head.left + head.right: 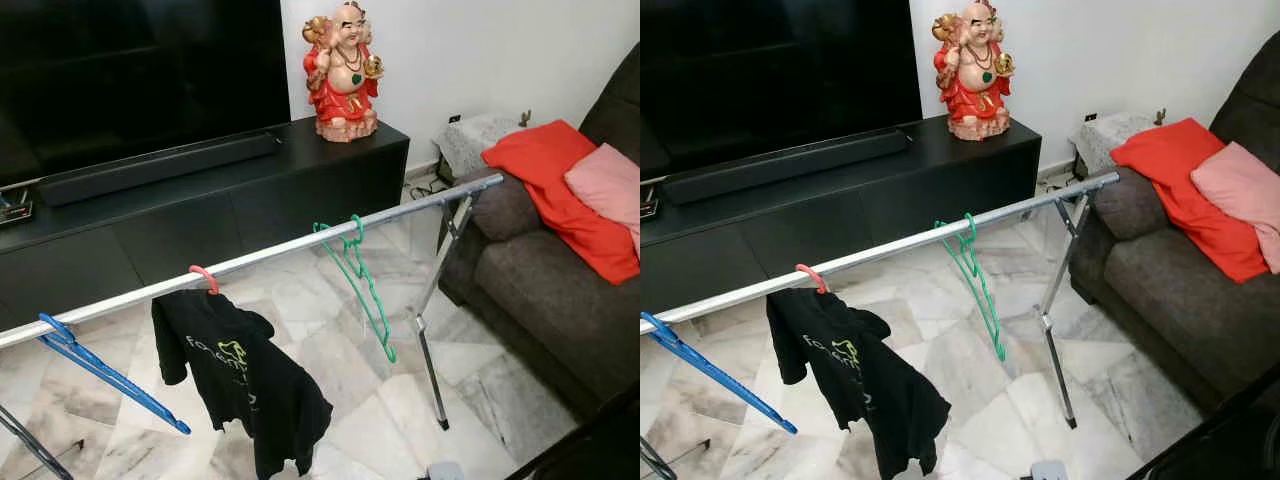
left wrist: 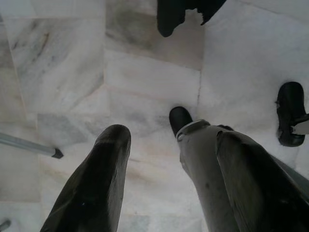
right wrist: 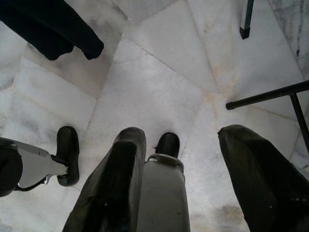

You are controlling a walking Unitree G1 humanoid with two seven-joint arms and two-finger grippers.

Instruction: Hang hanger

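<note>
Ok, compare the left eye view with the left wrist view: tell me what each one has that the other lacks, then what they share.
The left eye view alone has the silver rail with three hangers on it: a blue hanger, a pink hanger carrying the black T-shirt, and an empty green hanger. Behind stand the dark TV cabinet and the red figurine, with the sofa on the right.

The left wrist view alone has the left gripper, fingers apart and empty, hanging over the robot's foot.

Both show the marble floor and part of the black shirt.

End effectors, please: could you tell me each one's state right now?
Left end effector: open, holding nothing, hanging above the floor.
Right end effector: open, holding nothing.
</note>
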